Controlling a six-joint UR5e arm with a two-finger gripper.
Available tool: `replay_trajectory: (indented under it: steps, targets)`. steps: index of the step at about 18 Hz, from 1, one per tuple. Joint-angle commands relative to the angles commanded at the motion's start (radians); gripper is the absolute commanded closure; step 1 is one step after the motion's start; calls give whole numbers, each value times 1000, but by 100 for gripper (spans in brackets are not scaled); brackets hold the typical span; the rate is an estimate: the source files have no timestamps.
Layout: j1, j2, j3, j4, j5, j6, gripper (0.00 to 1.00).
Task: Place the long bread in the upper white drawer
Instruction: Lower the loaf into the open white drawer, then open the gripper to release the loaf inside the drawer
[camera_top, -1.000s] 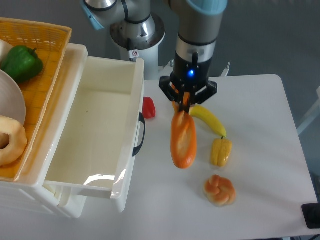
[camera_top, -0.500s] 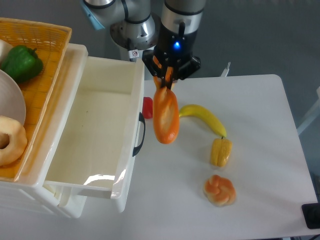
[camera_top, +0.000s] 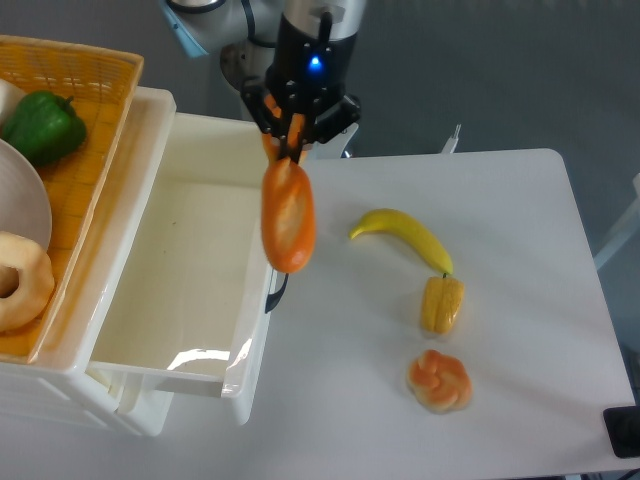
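My gripper (camera_top: 296, 140) is shut on the top end of the long bread (camera_top: 288, 217), an orange-brown loaf that hangs down from it, lifted in the air. The loaf hangs over the right front wall of the upper white drawer (camera_top: 180, 270), which stands pulled open and has nothing inside. The loaf hides most of the drawer's black handle (camera_top: 274, 292).
A banana (camera_top: 406, 234), a yellow pepper and a knotted bun (camera_top: 438, 379) lie on the white table to the right. A yellow woven basket (camera_top: 85, 120) at left holds a green pepper (camera_top: 42, 126), a white plate and a ring bread (camera_top: 20, 280).
My gripper has carried the long bread up and to the left, from above the table beside the banana to over the drawer's right edge. The red item by the handle is now hidden.
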Motion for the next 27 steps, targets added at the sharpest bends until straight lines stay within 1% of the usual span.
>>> replay_trajectory:
  steps: [2,4,7,9,13,15,16,17,18,20,22,26,27]
  targets:
    - [-3,-5,2,5,-9,-31,100]
    - [-28,-18,2,44,-9,-58,100]
    - [-64,-41,2,84,-3,-110,100]
    - [-83,-54,2,92,-3,-111,100]
    - [-117,-69,0,104,-3,-111,94]
    - [-126,-75,0,104,-2,-104,81]
    - [-126,-77,0,104,-2,-104,81]
    - [-127,-77,-2,104,-2,-103,78]
    - [-127,-77,-6,107,0,-97,62]
    - [-138,-77,-9,110,4,-94,53]
    - [-140,-77,-9,115,11,-91,39]
    - [-140,-77,-9,118,11,-86,36]
    - [-141,-77,-9,120,11,-86,34]
